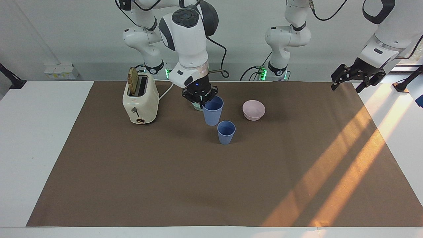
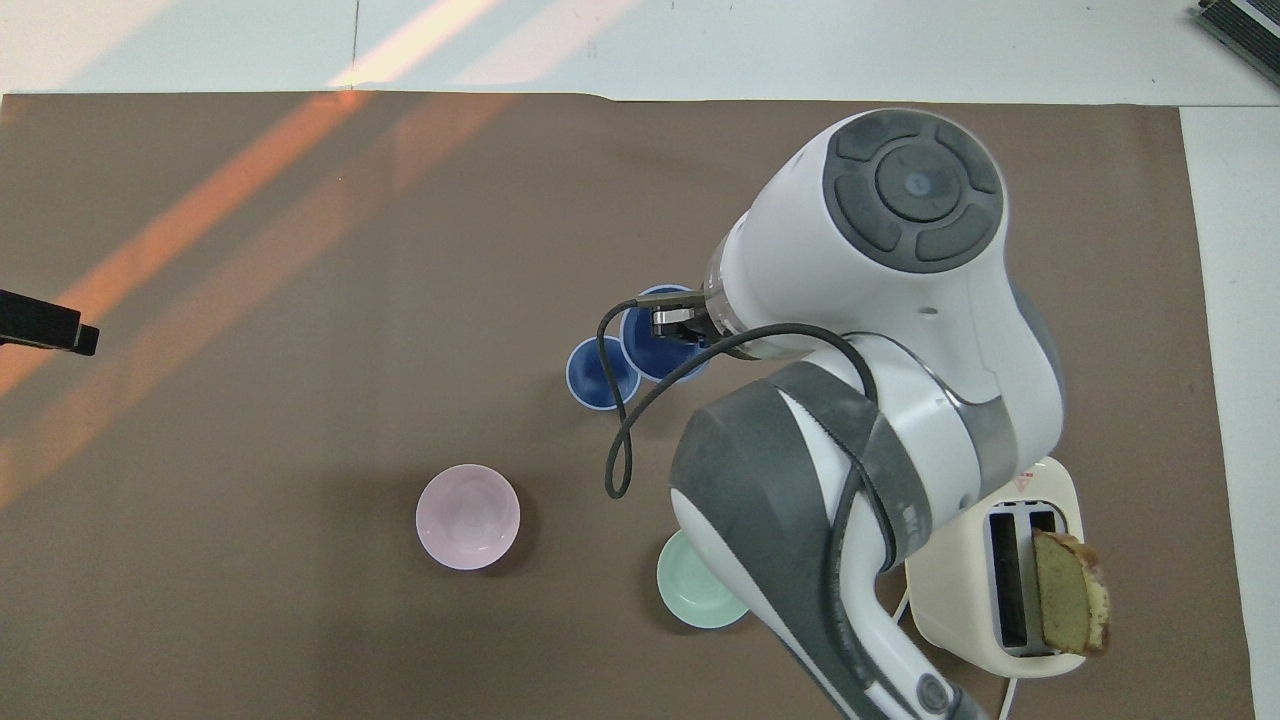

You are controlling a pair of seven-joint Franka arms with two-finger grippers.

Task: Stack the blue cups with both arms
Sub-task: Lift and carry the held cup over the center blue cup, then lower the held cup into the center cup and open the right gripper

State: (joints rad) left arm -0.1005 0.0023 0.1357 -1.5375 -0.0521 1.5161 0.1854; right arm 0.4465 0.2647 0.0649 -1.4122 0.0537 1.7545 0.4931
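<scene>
blue cup [image 1: 212,110] hangs in air, rim pinched by right end effector [image 1: 199,97], fingertips closed on it, over brown mat [image 1: 198,181] just beside second blue cup [image 1: 226,132]. held cup upright, not inside other one. second cup stands on mat near middle of table [image 1: 39,138], open side up. left end effector [image 1: 357,77] waits raised over left arm's end of table, fingers wide, holding nothing. pink bowl [image 1: 253,110] and green bowl [image 2: 695,595] nearer robots than standing cup. toaster [image 1: 140,100] with bread slice [image 1: 133,81] toward right arm's end.
</scene>
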